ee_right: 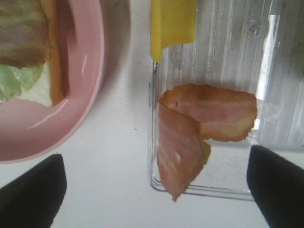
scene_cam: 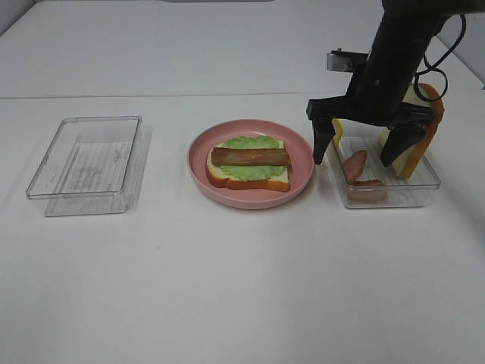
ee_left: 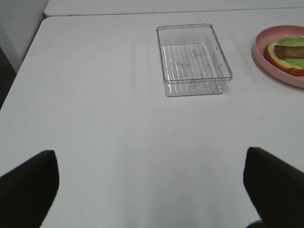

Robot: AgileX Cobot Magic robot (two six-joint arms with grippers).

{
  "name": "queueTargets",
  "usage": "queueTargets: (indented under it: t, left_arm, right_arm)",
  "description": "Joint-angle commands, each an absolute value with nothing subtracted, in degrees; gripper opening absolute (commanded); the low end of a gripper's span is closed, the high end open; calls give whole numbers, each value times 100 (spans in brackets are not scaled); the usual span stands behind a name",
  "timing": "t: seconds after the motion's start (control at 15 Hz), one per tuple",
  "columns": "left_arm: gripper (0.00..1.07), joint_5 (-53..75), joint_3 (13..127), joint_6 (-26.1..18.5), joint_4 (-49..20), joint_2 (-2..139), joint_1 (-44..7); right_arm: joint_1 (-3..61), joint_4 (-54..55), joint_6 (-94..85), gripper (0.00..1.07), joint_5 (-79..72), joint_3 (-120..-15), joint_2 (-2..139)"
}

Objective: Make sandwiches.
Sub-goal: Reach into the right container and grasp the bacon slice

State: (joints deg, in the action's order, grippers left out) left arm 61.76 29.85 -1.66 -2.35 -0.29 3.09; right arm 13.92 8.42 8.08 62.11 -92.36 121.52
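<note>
White table [scene_cam: 227, 303] spreads bare across the near side, leaving open room. Over that bare part hangs the left gripper [ee_left: 149, 161], its jaws wide apart and holding nothing. Farther back, three things sit in a row: a clear tray [scene_cam: 83, 163] on the left, a pink plate [scene_cam: 198, 163] in the middle and a second clear tray [scene_cam: 394, 199] on the right. The sandwich [scene_cam: 250, 163] lies on the plate as bread, lettuce and one bacon strip on top. It is left of the right gripper [scene_cam: 355, 155] and apart from it. That gripper hovers over the right tray with its jaws spread and gripping nothing, above loose bacon strips [ee_right: 204, 128]. Cheese [ee_right: 172, 21] and a spare bread slice [scene_cam: 432, 121] lean toward the tray's far side.
</note>
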Motion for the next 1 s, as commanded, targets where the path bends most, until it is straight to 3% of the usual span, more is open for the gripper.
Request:
queueTargets:
  t: [0.07,0.4,0.53,0.67,1.0]
  left_arm:
    - [98,6154,2974,-132,-235,-160,281]
    - [98,6154,2974,-132,-235,-160,281]
    - [98,6154,2974,-132,-235,-160,281]
    - [98,6154,2974,-132,-235,-160,281]
    - [98,6154,2974,-132,-235,-160,281]
  right_arm:
    - [1364,842,722,99,6068,-9213,12290]
    - [1364,859,682,96,6062,-9213,12410]
    - [1364,859,642,84,6062,-9213,12410]
    - [1364,859,693,56,6062,-9213,12410]
    - [1364,859,710,53,6113,-9213,12410]
